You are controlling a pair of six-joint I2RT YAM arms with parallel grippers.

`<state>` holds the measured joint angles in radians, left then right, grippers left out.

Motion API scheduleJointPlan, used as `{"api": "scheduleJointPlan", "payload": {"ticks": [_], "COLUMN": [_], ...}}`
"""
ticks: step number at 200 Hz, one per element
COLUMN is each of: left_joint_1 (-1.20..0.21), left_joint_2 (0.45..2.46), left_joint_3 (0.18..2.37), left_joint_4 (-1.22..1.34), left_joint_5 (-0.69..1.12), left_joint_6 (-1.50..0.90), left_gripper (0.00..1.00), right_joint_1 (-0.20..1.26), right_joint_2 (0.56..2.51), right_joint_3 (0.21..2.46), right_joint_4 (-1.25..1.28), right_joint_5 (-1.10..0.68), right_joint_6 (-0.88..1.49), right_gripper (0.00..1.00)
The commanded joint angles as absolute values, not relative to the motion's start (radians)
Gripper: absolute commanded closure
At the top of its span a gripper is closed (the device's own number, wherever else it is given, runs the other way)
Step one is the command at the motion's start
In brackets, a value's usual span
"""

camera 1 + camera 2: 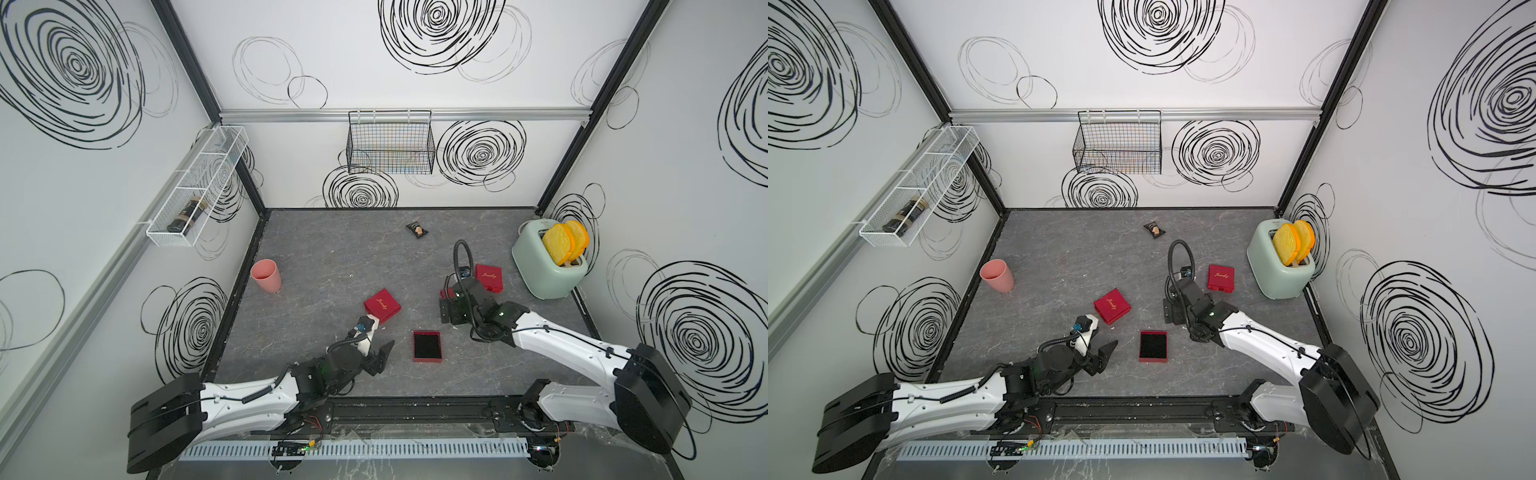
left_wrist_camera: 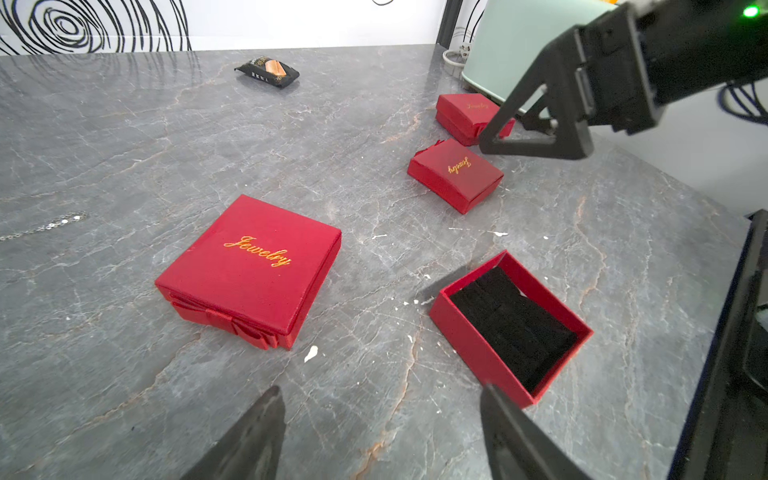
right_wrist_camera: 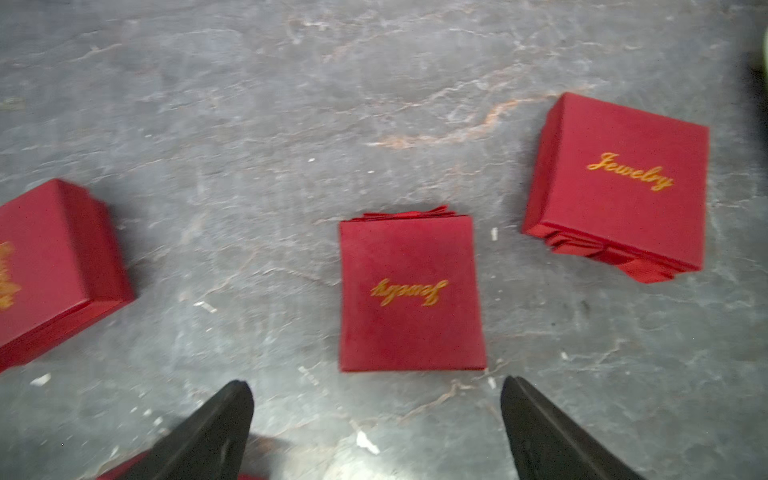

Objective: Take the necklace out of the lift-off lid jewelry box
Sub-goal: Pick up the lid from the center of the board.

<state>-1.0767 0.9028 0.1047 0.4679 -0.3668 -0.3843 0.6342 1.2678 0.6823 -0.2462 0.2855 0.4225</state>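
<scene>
A mint toaster (image 1: 544,270) stands at the far right corner of the worktop (image 1: 324,257), two yellow toast slices (image 1: 565,243) poking up. A pink cup (image 1: 267,275) sits upright near the left edge; a black snack packet (image 1: 417,229) (small, flat) lies toward the back. A white wall rack (image 1: 195,187) holds a dark jar (image 1: 187,216).

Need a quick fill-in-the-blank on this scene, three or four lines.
1. The thin silvery chain necklace lies on the grey ___.
2. The mint-green toaster holds ___ yellow toast slices.
3. The open red cardboard box has a ___ lining.
4. The left gripper and right gripper both stand ___.
Missing: table; two; black; open.
</scene>
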Motion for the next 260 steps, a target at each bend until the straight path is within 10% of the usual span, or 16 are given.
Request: {"api": "scheduleJointPlan", "payload": {"ticks": [1, 260], "left_joint_1": [-1.072, -1.074], "left_joint_2": [0.912, 0.866], "left_joint_3": [0.095, 0.074], "left_joint_4": [0.520, 0.501], "left_joint_5": [-0.352, -0.382], "left_joint_6": [-0.383, -0.383], "left_gripper": [0.19, 0.12], "right_joint_1": [0.559, 0.480], "right_joint_2": [1.332, 1.660], "right_joint_3": [0.693, 0.879], "right_joint_4": [-0.201, -0.264], "right_joint_5": [0.205, 0.039], "right_joint_6": [0.317, 0.206], "right_gripper": [0.03, 0.03]}}
